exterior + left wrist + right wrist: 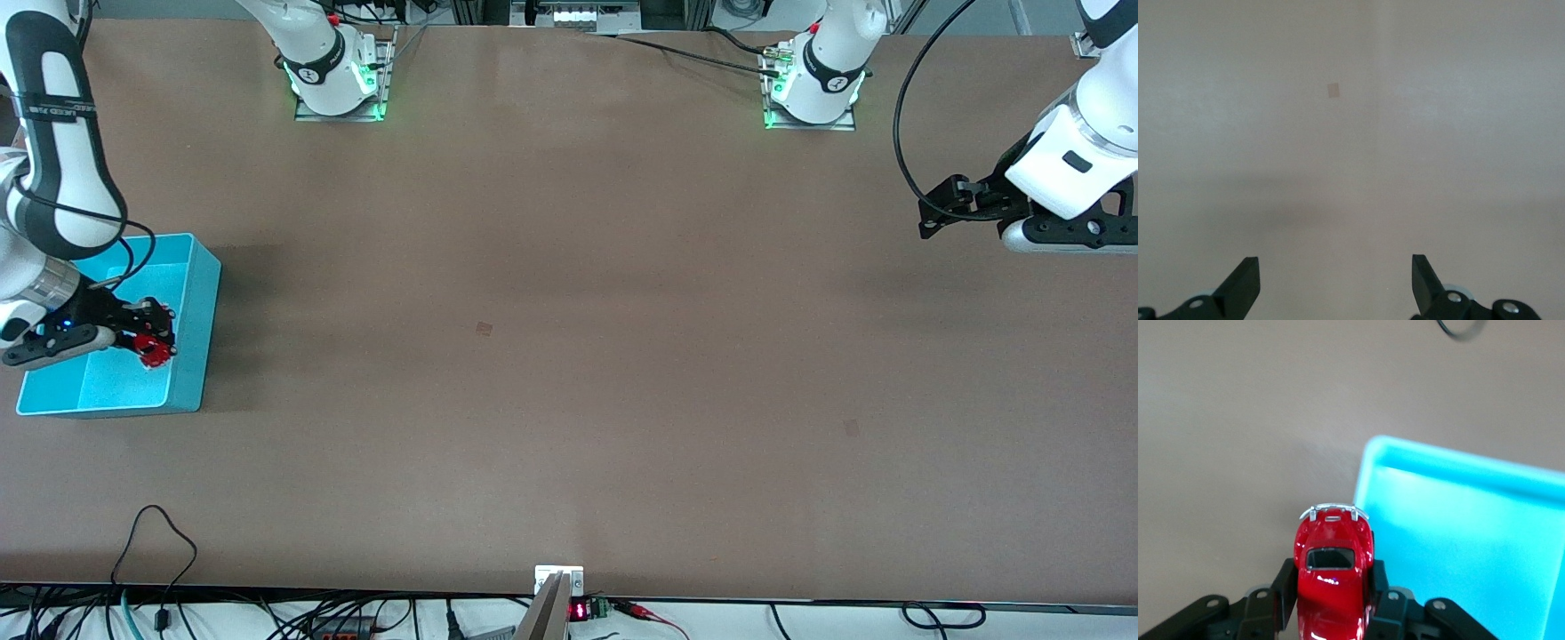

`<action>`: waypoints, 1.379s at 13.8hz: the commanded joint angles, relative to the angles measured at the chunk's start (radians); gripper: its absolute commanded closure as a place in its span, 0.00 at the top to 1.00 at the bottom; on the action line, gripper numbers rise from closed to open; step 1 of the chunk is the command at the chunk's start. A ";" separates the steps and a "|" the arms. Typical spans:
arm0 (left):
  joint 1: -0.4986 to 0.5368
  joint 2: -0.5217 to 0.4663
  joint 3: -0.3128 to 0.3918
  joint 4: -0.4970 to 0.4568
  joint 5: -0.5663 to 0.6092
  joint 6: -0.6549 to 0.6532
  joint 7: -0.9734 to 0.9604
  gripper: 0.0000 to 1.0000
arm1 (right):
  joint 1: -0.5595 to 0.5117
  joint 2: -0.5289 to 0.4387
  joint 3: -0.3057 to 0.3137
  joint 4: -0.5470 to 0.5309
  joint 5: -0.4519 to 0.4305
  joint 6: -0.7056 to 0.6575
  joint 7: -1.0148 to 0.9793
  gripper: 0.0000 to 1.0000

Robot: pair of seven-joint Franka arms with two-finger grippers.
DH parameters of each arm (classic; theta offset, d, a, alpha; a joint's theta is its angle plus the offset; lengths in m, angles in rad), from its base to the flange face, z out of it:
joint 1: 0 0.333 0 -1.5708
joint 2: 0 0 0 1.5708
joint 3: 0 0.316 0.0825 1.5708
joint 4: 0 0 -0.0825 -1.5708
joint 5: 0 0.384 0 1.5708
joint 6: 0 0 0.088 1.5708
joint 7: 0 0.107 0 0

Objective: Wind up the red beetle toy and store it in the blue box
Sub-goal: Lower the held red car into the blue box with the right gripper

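Along the table's edge nearest the front camera, cables (160, 542) trail off the brown table (569, 356) and a small red-lit display (580, 611) sits at mid-edge.

Farther up, at the right arm's end of the table, stands the blue box (191, 329), its open top facing up and its long axis running from the front camera toward the robots' bases. The corner of the box toward the robots and part of its inside are covered by the right arm, and one wall runs close to the picture's edge. The right gripper (158, 347) hangs at the box's side wall, its jaws clamped on the red beetle toy (1333, 577). In the front view the car is only a small red patch between dark fingers (151, 313), so its heading cannot be read there. The right wrist view shows more: the fingers press its two flanks, its long axis runs straight out from the gripper, and the end with a silvery bumper and a dark window points away from the wrist. Its other end is cut off by the frame. The car hangs clear of the box floor.

At the left arm's end of the table, the left gripper (1336, 287) waits over bare tabletop, jaws spread wide and holding nothing; only the fingertips (1245, 283) show in its wrist view.
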 commanded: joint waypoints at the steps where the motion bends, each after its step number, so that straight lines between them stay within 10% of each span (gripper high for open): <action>1: -0.001 -0.002 -0.003 0.016 0.014 -0.021 0.014 1.00 | -0.037 0.017 -0.020 0.016 -0.016 -0.025 0.075 0.00; 19: -0.003 -0.002 -0.003 0.016 0.014 -0.021 0.014 1.00 | -0.135 0.257 -0.019 0.046 -0.021 0.062 0.035 0.00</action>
